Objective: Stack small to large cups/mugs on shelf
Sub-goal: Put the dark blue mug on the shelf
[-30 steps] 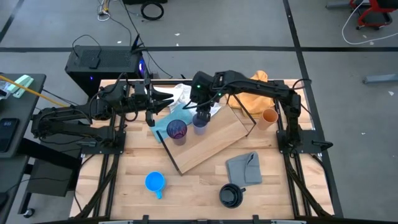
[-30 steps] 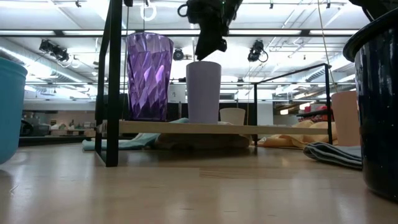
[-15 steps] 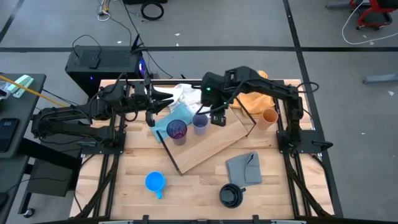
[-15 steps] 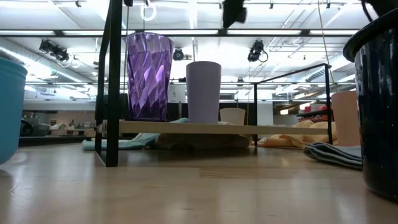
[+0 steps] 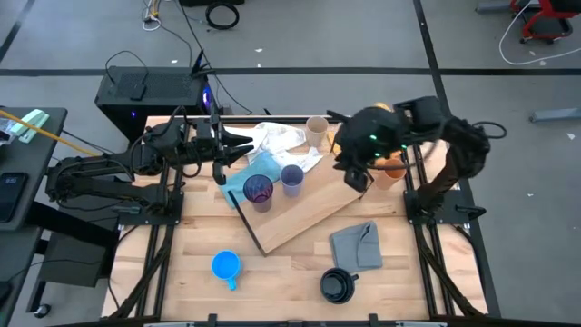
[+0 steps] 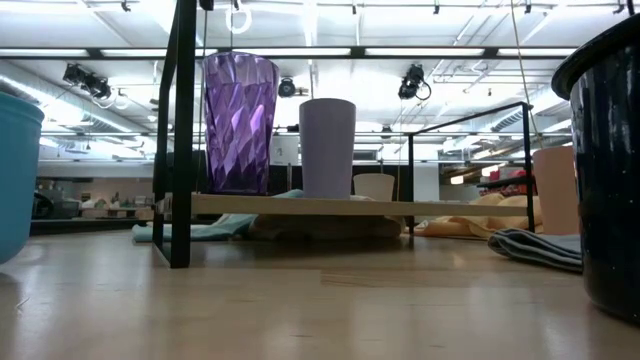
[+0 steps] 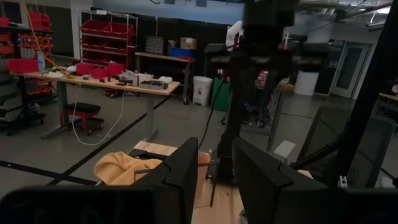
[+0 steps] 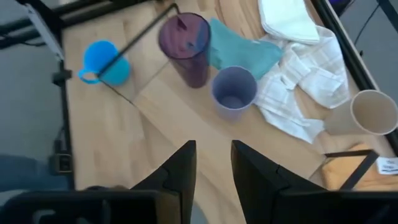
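The dark purple tumbler (image 5: pixel 259 191) and the lavender cup (image 5: pixel 292 179) stand upright side by side on the shelf board (image 5: pixel 309 213); both also show in the low view, the tumbler (image 6: pixel 240 120) and the cup (image 6: pixel 327 145). The beige cup (image 5: pixel 316 130) stands on the table behind the shelf, the orange cup (image 5: pixel 393 170) at its right end. The blue mug (image 5: pixel 226 266) and black mug (image 5: pixel 337 285) stand near the table's front edge. My right gripper (image 8: pixel 213 165) is open and empty, raised over the shelf's right end (image 5: pixel 349 171). My left gripper (image 5: pixel 238 143) waits at the far left, open.
A white cloth (image 5: pixel 272 141) and a teal cloth (image 5: pixel 238 177) lie behind the shelf's left part. An orange cloth (image 5: pixel 372 123) lies at the far right. A grey cloth square (image 5: pixel 356 245) lies beside the black mug. The shelf's black frame rods (image 6: pixel 182 130) rise around the board.
My right gripper has risen from just above the lavender cup and drawn off toward the table's right edge, out of the low view. The lavender cup stays upright on the shelf beside the tumbler. The beige cup now shows uncovered.
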You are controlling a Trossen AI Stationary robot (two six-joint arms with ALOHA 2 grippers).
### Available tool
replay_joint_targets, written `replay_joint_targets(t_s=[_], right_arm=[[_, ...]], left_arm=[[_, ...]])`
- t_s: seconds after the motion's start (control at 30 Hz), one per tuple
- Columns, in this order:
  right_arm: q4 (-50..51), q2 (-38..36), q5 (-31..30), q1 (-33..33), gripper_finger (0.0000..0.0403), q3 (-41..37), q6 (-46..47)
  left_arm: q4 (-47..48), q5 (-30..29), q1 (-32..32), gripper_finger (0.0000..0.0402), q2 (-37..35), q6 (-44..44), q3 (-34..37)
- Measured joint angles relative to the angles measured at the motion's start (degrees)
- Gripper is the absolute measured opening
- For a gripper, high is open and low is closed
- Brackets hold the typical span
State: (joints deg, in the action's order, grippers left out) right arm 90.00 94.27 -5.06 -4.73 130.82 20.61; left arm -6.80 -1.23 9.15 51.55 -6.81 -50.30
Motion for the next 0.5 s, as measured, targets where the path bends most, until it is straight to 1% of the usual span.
replay_joint_targets(t_s=[0.17, 0.27, 0.37, 0.5], right_arm=[[0.02, -0.83, -2.89, -6.24, 0.0107, -0.03, 4.26], [-0.79, -0.73, -3.25, -10.04, 0.0107, -2.94, 6.48], [-4.56, -1.24, -3.27, -13.73, 0.0107, -10.38, 9.41], [-14.27, -4.01, -2.88, -18.38, 0.0104, -23.66, 14.83]], left_arm=[[0.01, 0.0, 0.0, 0.0107, 0.0, -0.01, 0.0], [0.01, 0.0, 0.0, 0.0107, 0.0, -0.02, 0.0], [0.01, 0.0, 0.0, 0.0107, 0.0, -0.02, 0.0], [0.01, 0.0, 0.0, 0.0107, 0.0, -0.02, 0.0]])
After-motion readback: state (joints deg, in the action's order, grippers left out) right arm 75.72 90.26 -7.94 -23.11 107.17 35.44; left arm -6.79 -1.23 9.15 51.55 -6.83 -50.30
